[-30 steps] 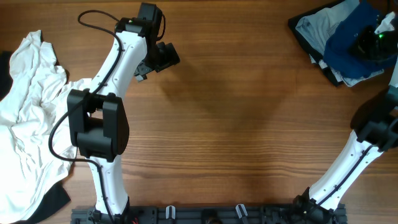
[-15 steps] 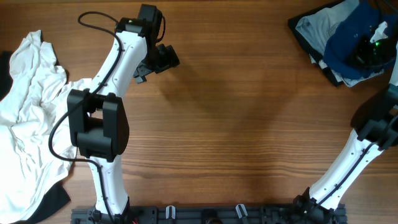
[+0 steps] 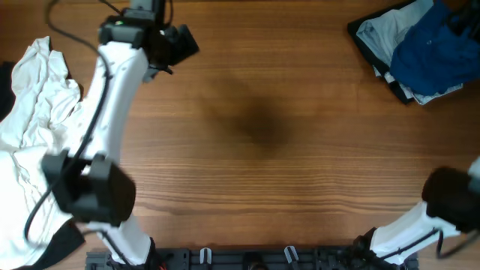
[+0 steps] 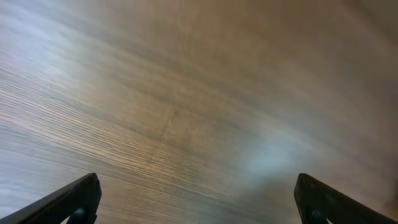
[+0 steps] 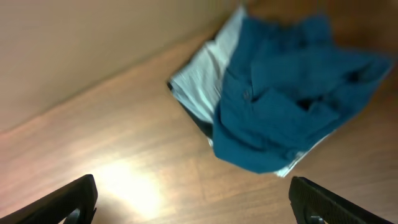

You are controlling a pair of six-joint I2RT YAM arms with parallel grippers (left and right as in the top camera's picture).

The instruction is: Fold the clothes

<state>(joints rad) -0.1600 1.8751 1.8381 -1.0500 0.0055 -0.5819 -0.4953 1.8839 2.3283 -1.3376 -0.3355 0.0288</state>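
Hovering above the heap, the right fingers (image 5: 71, 202) stand spread wide with nothing between them. The blue T-shirt (image 5: 280, 118) lies ahead of them and a little toward their right tip, well apart and untouched. It sits crumpled on top of a pale garment (image 5: 202, 71), with a dark garment (image 5: 202, 127) edging out beneath.

The T-shirt looks like soft, light cotton: limp, no stiffness, sure to sag and drag whatever it rests on. A pinch on a raised ridge near its closest edge, or on a hem or shoulder, seems best, taking one layer only so the pale piece stays behind.

The left fingers (image 4: 68, 202) are likewise wide apart and empty over bare tabletop (image 3: 285, 150). The white shirt (image 3: 30, 127) lies rumpled well off to their side, outside the left wrist view. It is just as floppy and, being large, probably needs both sets of fingers at two corners to spread flat.
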